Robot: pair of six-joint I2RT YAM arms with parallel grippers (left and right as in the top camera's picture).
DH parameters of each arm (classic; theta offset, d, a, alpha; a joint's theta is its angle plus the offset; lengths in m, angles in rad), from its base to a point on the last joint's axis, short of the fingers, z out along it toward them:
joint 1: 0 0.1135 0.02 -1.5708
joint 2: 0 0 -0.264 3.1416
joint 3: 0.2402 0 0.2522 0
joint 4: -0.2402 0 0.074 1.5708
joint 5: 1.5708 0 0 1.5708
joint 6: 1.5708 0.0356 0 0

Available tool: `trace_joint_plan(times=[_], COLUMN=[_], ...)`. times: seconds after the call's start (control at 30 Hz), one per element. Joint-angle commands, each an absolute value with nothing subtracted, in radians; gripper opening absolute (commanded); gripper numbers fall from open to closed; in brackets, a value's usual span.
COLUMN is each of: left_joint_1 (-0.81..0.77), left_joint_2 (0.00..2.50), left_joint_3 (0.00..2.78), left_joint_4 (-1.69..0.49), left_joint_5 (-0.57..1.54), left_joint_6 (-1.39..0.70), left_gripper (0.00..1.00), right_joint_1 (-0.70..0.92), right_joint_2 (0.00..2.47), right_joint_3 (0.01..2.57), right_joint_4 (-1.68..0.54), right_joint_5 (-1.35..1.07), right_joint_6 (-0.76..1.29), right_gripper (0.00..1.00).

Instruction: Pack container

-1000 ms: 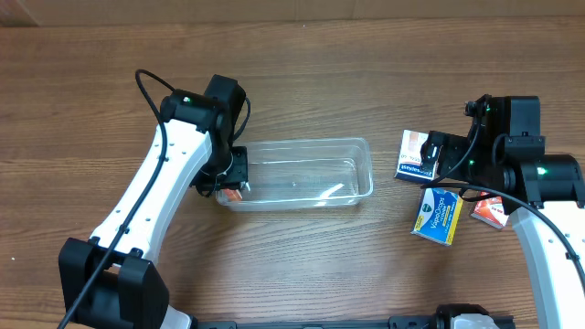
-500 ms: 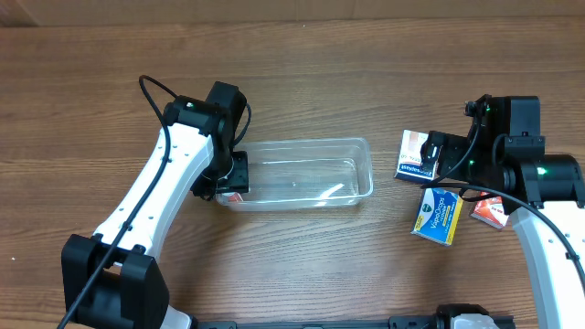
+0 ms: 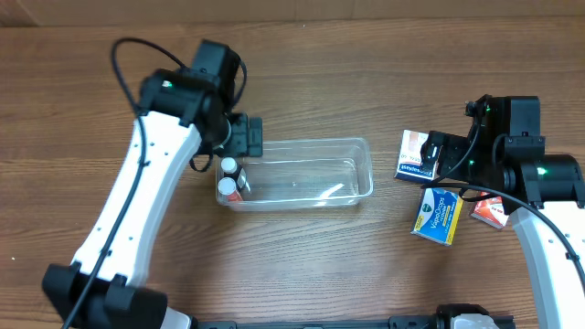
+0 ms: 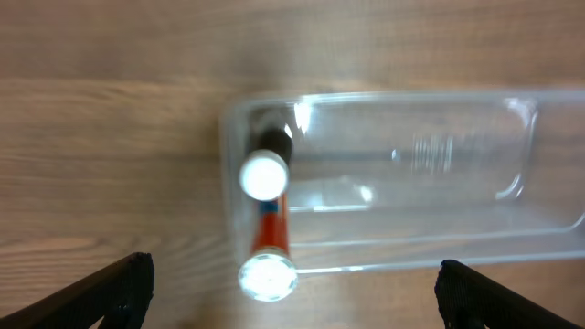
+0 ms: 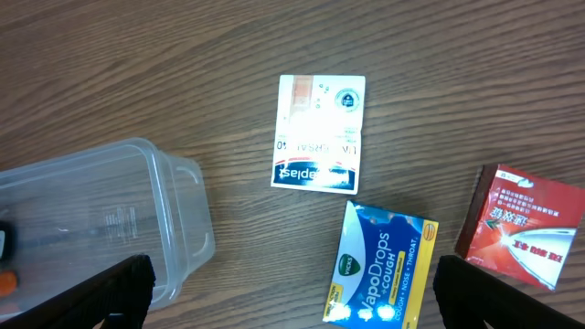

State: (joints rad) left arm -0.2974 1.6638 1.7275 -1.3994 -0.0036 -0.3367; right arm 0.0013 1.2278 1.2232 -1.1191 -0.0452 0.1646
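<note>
Judging from the layout, packing barely begun: inside the container (image 3: pixel 311 178), only a pair of white-capped bottles (image 3: pixel 227 186), caps up, tucked against the left end. Left to load, by the look of it, three boxes lying on the table (image 3: pixel 302 260) off to the right: a white and blue box (image 3: pixel 416 155), a blue cough-drop box (image 3: pixel 436 217) nearer, a red box (image 3: pixel 491 212) farthest right. Sitting mid-table, mouth up, long axis running left to right. Left gripper (image 3: pixel 245 137) splayed wide and empty over the far-left corner; right gripper (image 3: pixel 437 151) likewise spread, grasping nothing, above the boxes.
</note>
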Motion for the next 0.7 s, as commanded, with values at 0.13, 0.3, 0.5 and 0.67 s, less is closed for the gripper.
trace_joint_plan(times=[0.13,0.3,0.5,0.67], left_joint_1=[-0.063,0.126,0.170,0.170], left_joint_2=[1.487,1.453,1.453,1.453], left_joint_3=[1.781,1.774,1.711,1.676], left_joint_4=[-1.401,-1.393,-1.376,-1.367], left_joint_5=[-0.069,0.058,0.076,0.076], left_joint_6=[-0.352,-0.305,-0.294,-0.294], left_gripper=[1.00,1.00,1.00,1.00], right_joint_1=[-0.002,-0.008,-0.008,-0.008], right_joint_2=[1.270,1.469,1.768,1.916], right_joint_3=[1.389,1.490,1.490,1.490], right_joint_4=[-1.166,-1.174,-1.143,-1.102], right_joint_5=[0.031,0.050,0.038,0.020], right_joint_6=[0.221,0.208,0.171,0.156], right_gripper=[1.00,1.00,1.00,1.00])
